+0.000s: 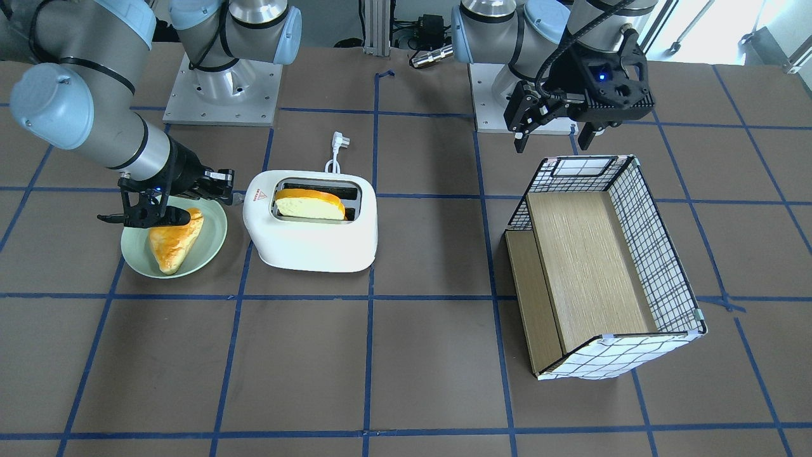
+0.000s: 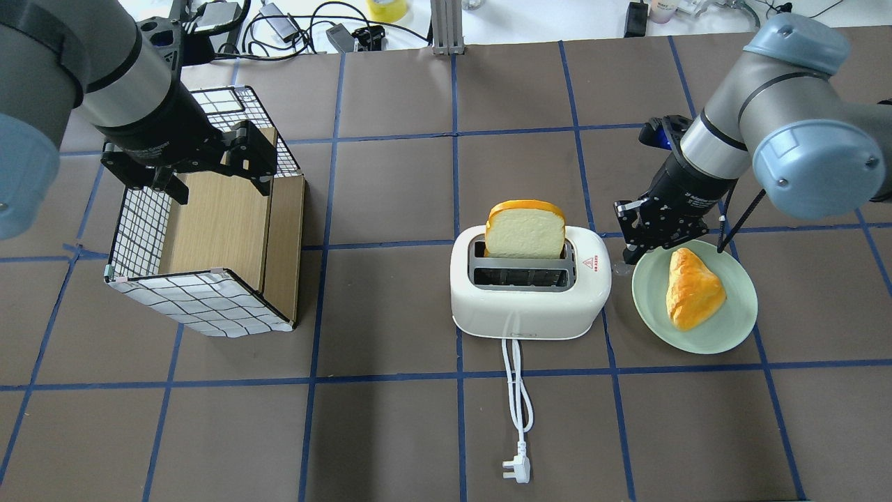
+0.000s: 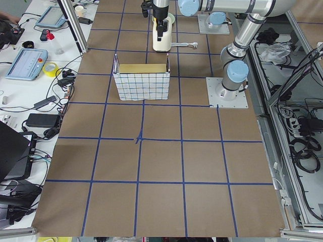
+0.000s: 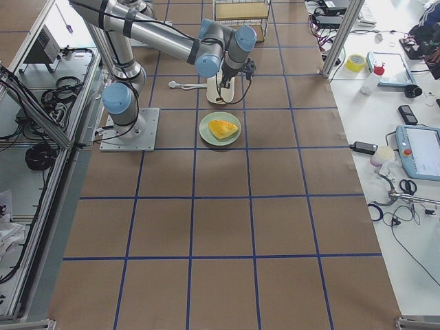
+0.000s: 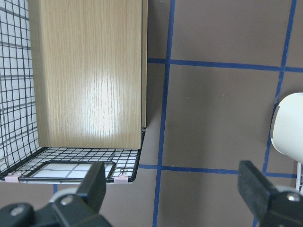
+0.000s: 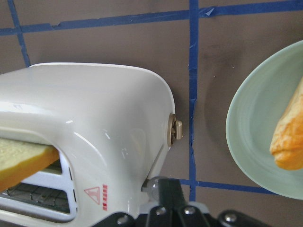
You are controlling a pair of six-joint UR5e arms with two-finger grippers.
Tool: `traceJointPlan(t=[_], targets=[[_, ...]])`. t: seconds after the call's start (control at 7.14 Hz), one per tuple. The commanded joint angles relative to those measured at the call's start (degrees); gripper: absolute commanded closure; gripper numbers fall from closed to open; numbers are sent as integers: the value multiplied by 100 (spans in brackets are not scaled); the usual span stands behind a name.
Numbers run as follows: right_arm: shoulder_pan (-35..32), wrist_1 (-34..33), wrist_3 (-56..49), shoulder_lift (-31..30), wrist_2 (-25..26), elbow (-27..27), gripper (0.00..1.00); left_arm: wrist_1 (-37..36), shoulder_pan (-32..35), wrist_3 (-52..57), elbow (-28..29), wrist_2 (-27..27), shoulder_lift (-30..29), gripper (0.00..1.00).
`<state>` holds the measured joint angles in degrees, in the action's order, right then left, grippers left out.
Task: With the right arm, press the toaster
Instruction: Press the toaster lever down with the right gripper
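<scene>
The white toaster [image 2: 529,300] stands mid-table with its cord [image 2: 517,390] trailing toward the robot; it also shows in the front view [image 1: 311,241]. A slice of toast [image 2: 524,230] stands tall in its far slot. My right gripper [image 2: 625,252] is shut and empty, pointing down at the toaster's right end. In the right wrist view the right gripper [image 6: 166,189] touches the clear lever [image 6: 151,185], near a brass knob [image 6: 174,130]. My left gripper [image 2: 217,183] is open and empty above the basket [image 2: 202,307], far from the toaster.
A green plate [image 2: 732,328] with a golden pastry [image 2: 691,291] sits right of the toaster, just beside my right gripper. The wire basket with wooden boards [image 1: 590,266] lies on its side at the robot's left.
</scene>
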<state>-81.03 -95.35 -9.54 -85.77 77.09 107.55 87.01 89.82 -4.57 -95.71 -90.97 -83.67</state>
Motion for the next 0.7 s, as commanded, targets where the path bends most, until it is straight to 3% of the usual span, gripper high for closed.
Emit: traceJointPlan(t=[0.0, 0.56], targets=[[0, -18, -215, 8, -1, 3, 100, 0, 0, 0, 0, 0, 0, 0], [0, -36, -215, 87, -1, 11, 100, 0, 0, 0, 0, 0, 0, 0]])
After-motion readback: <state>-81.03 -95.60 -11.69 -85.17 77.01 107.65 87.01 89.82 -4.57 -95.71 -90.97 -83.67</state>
